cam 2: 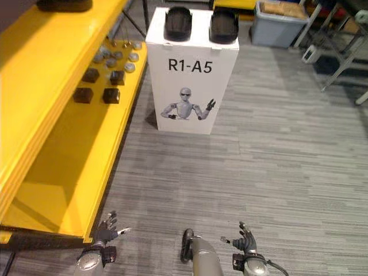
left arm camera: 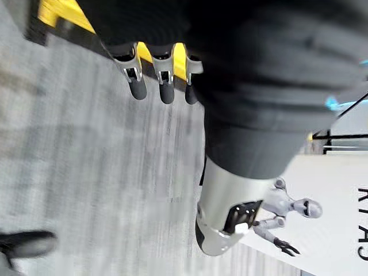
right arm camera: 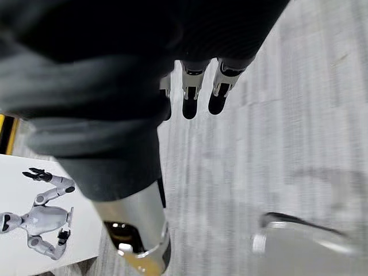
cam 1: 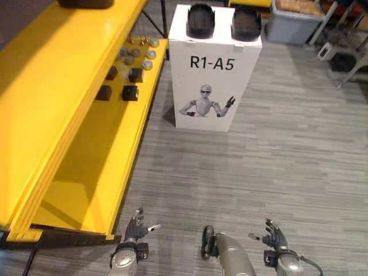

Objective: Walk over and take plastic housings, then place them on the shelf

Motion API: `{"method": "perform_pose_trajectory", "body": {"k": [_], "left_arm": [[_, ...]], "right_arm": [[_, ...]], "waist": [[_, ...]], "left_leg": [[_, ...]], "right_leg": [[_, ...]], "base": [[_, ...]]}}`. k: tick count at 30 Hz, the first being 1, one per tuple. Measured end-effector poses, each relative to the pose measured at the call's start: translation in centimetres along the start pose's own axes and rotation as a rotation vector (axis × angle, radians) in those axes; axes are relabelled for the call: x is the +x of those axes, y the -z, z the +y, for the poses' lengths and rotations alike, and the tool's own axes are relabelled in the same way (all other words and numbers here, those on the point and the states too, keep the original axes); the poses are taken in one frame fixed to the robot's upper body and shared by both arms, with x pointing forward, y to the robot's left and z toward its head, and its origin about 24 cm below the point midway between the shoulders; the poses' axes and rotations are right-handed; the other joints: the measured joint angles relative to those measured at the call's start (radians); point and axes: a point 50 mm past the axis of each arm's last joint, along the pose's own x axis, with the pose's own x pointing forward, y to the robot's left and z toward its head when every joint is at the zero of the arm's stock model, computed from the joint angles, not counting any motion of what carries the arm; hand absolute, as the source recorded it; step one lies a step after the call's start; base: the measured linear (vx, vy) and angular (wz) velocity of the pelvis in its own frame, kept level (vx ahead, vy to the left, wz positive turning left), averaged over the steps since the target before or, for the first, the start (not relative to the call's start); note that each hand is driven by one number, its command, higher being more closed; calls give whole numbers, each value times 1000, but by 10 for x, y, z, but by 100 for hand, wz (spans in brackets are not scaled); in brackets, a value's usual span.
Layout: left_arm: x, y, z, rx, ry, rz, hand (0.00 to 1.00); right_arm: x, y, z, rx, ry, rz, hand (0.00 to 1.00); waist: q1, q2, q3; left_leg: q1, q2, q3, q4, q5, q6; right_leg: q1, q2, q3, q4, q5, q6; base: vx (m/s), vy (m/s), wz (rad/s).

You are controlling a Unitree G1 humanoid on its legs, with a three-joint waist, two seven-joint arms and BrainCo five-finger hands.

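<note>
While the left hand (cam 1: 136, 230) hangs at 7 o'clock and the right hand (cam 1: 275, 237) at 5 o'clock, low over the grey plank floor (cam 1: 276, 161), the left eye view puts a tall white box counter (cam 1: 210, 80) at 12 o'clock. On its top lie a rounded black plastic housing (cam 1: 200, 20) and, just beside it, a second black plastic housing (cam 1: 246, 23), both well apart from the hands. A glossy yellow shelf (cam 1: 63, 75) runs from 9 to 11 o'clock.

Seen from the right eye, the shelf's lower board holds small black blocks (cam 2: 111, 95) and silver round caps (cam 2: 118, 56), and a grey plastic bin (cam 2: 279, 26) sits at 1 o'clock.

Left wrist view: the left hand's fingers (left arm camera: 167, 86) are straight and wide, holding nothing, with floor past them.

Right wrist view: the right hand's fingers (right arm camera: 190, 100) are likewise loose and empty above the floor.
</note>
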Motion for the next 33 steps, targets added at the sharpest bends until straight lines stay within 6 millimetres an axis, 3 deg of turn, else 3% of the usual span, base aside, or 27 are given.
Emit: {"method": "perform_pose_trajectory", "body": {"k": [1,3,4,7,8,9,10,11,12,14,15,16,17,18,20,22,24,25,26,27,28,31,32,33], "left_arm": [[-2,3,-1,-3,6,7,0],[-4,2,-3,-13,17,0,0],[-5,-3,-6,-25,22,-28,0],[-6,-3,-5,-23,19,-33,0],[-7,-1,-5,-25,17,-25,0],[-9,1,-9,-39,21,-18,0],[-9,2,-11,-45,24,-16,0],[-11,5,-10,-46,20,-5,0],[-12,7,-6,-37,14,3,0],[-11,6,-9,-39,22,3,0],[-12,8,-8,-36,20,12,0],[-12,9,-7,-31,19,15,0],[-12,9,-4,-8,23,20,0],[-12,9,-3,10,29,21,0],[-11,5,0,24,27,7,0],[-7,-1,-2,28,36,-10,0],[-5,-4,-3,26,38,-21,0],[-6,-3,0,34,32,-19,0],[-7,1,0,35,33,-3,0],[-8,6,-4,23,37,18,0],[-7,6,-7,14,41,17,0],[-6,3,-20,-23,62,7,0],[-7,3,-25,-38,72,7,0],[-7,4,-26,-41,74,9,0]], "right_arm": [[-1,1,7,-5,-22,1,0],[0,-3,9,3,-22,-18,0],[3,-11,6,-2,-11,-44,0],[7,-15,8,14,-12,-48,0],[7,-16,8,24,-6,-53,0],[6,-14,1,37,19,-46,0],[5,-12,-2,40,31,-40,0],[3,-5,-3,41,37,-19,0],[0,1,1,48,30,-1,0],[-1,7,0,43,32,23,0],[-1,10,3,45,26,40,0],[-1,11,4,46,20,44,0],[-1,11,8,36,3,45,0],[-1,10,13,19,-15,43,0],[0,7,18,9,-37,31,0],[1,4,17,7,-39,21,0],[1,6,16,4,-36,30,0],[-2,11,14,3,-32,43,0],[-6,20,8,-6,-19,70,0],[-6,22,4,-17,-10,83,0],[-5,17,3,-10,-5,64,0],[-8,20,2,-2,1,68,0],[-12,22,5,14,4,62,0],[-13,22,5,19,7,57,0]], "waist": [[14,-19,15],[35,-39,15],[62,-39,22],[83,-38,40],[92,-42,50],[92,-34,48],[92,-21,40],[98,-21,27],[102,-52,7],[100,-79,1],[98,-87,4],[91,-90,6],[75,-92,9],[68,-92,9],[61,-90,8],[50,-69,22],[45,-57,28],[35,-63,22],[23,-57,12],[32,-32,-7],[31,-30,-12],[28,-28,-6],[38,-32,-2],[45,-36,-3]], "left_leg": [[-74,41,48,218,-28,2],[-170,46,97,296,-61,13],[-304,37,135,237,-93,11],[-391,-20,127,-10,-111,10],[-396,-72,109,-203,-102,8],[-391,-114,68,-417,-46,13],[-395,-120,48,-491,-8,25],[-390,-132,30,-466,94,86],[-394,-156,51,-421,48,105],[-365,-188,83,-409,-10,122],[-315,-202,100,-416,-40,136],[-283,-209,102,-418,-59,146],[-219,-217,99,-419,-98,157],[-151,-218,98,-438,-123,159],[-57,-212,92,-505,-130,157],[20,-178,77,-559,-134,149],[76,-135,68,-577,-134,142],[101,-124,63,-577,-150,98],[128,-99,37,-568,-180,51],[121,-69,30,-551,-179,38],[84,-58,26,-484,-151,5],[-42,-23,20,-177,-30,16],[-103,17,54,-18,-69,-1],[-124,24,67,4,-84,-5]], "right_leg": [[165,31,16,-108,0,-1],[276,34,44,-198,0,-1],[353,40,81,-283,0,-1],[427,35,121,-334,-6,-1],[472,15,143,-351,-35,25],[506,14,160,-370,-62,42],[519,19,168,-370,-83,53],[536,13,199,-335,-138,67],[511,-31,217,-244,-207,86],[423,-85,219,-13,-252,127],[351,-116,215,205,-230,167],[313,-134,215,318,-204,221],[258,-158,214,500,-192,248],[205,-170,202,596,-200,233],[108,-181,167,613,-220,197],[34,-166,127,485,-219,192],[-11,-137,132,249,-204,188],[-11,-123,148,57,-93,180],[5,-105,155,40,70,120],[-2,-84,151,65,54,108],[5,-82,139,64,17,100],[124,-86,97,-13,-7,81],[240,-81,73,-86,-8,79],[275,-82,70,-111,-8,79]], "base": [[622,-214,-12],[687,-197,-32],[508,-88,-48],[458,5,-47],[587,107,-63],[485,124,-53],[511,170,-54],[560,189,-56],[597,166,-50],[588,118,-29],[566,121,-23],[577,99,-7],[598,57,3],[704,27,1],[567,-24,1],[584,-111,18],[535,-164,28],[587,-208,59],[714,-277,45],[697,-300,26],[546,-269,11],[381,-196,43],[371,-179,45],[363,-122,20]]}}
